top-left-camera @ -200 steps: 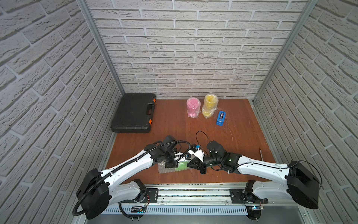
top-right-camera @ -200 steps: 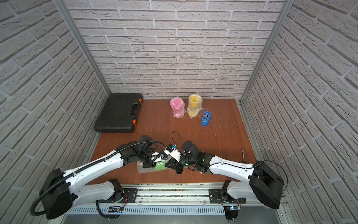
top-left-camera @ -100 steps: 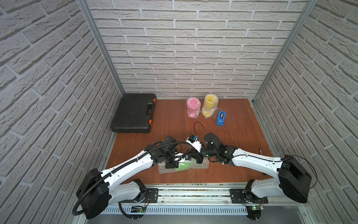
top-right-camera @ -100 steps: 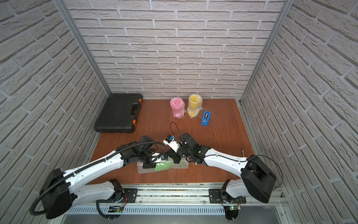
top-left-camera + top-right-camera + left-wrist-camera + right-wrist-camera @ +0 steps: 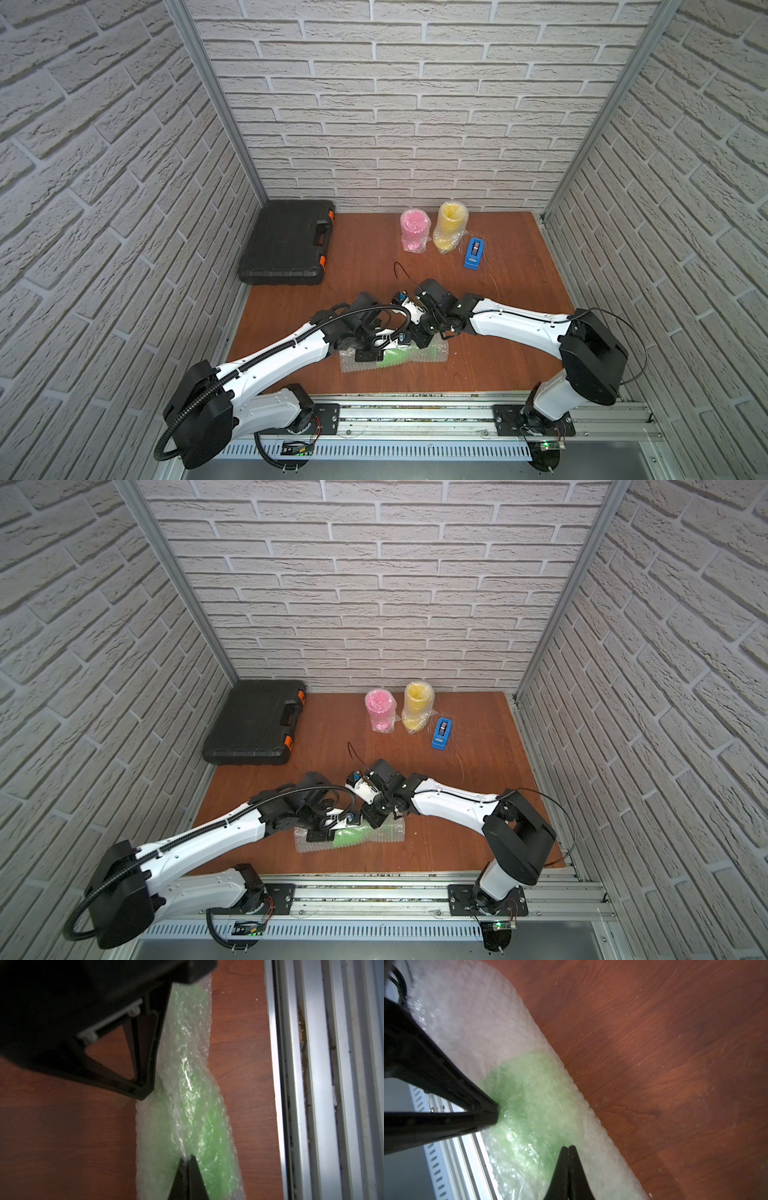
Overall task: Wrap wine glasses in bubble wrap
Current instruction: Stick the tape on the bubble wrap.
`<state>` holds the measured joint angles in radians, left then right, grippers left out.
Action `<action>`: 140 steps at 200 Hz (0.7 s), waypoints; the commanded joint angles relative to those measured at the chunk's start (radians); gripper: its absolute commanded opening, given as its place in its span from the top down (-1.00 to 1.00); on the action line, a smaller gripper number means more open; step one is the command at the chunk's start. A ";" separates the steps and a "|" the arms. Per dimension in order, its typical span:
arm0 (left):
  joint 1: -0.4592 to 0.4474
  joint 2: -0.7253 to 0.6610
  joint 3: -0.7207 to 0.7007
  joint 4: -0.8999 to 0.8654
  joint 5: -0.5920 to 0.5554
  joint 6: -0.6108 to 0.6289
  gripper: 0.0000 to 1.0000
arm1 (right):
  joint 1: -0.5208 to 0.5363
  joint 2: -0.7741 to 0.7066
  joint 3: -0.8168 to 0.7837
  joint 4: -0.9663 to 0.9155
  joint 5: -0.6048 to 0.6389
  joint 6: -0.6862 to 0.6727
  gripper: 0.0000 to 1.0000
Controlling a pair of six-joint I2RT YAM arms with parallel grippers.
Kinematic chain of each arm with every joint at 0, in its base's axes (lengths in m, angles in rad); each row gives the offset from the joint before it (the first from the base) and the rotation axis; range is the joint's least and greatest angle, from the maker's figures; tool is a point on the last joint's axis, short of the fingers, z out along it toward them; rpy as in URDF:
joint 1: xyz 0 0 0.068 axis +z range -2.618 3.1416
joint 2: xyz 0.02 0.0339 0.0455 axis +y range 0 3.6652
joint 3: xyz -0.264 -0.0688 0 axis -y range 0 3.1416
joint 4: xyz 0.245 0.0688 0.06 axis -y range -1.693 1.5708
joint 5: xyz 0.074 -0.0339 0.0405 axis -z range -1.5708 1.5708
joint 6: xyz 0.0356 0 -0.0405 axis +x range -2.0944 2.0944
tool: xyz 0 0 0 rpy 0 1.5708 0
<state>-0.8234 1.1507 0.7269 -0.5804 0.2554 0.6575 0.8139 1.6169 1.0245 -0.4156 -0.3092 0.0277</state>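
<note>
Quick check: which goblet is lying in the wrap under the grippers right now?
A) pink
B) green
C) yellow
B: the green goblet lies on its side inside the wrap near the front edge, while pink and yellow stand wrapped at the back.

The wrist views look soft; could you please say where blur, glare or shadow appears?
Left wrist view: the right gripper near the lens is dark and unfocused; a thin glare streak marks the bubble wrap. Right wrist view: the wrap's far end is blurred and washed out; soft shadows mottle the table.
</note>
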 commanded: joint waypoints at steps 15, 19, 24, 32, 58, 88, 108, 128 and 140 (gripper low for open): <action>-0.011 0.021 -0.038 -0.092 -0.021 -0.009 1.00 | -0.017 0.088 0.073 -0.276 0.056 -0.036 0.68; -0.011 0.021 -0.039 -0.092 -0.022 -0.009 1.00 | -0.021 0.097 0.079 -0.291 0.056 -0.037 0.65; -0.011 0.020 -0.039 -0.092 -0.023 -0.009 1.00 | -0.025 0.109 0.085 -0.307 0.064 -0.033 0.61; -0.011 0.019 -0.038 -0.095 -0.024 -0.010 1.00 | -0.034 0.123 0.092 -0.332 0.082 -0.029 0.56; -0.011 0.013 -0.040 -0.094 -0.025 -0.012 1.00 | -0.072 0.136 0.105 -0.405 0.175 -0.015 0.47; -0.012 0.012 -0.040 -0.099 -0.028 -0.011 1.00 | -0.119 0.076 0.138 -0.497 0.399 0.041 0.42; -0.011 0.013 -0.041 -0.099 -0.023 -0.005 1.00 | -0.138 -0.032 0.148 -0.492 0.449 0.044 0.34; -0.010 0.017 -0.040 -0.095 -0.025 0.008 1.00 | -0.139 -0.143 0.134 -0.427 0.322 -0.051 0.20; -0.008 0.015 -0.038 -0.090 -0.031 0.016 1.00 | -0.139 -0.186 0.129 -0.400 0.211 -0.127 0.11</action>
<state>-0.8322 1.1511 0.7261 -0.5823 0.2512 0.6559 0.6670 1.5429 1.1492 -0.8421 0.0212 0.0181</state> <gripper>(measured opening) 0.046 0.418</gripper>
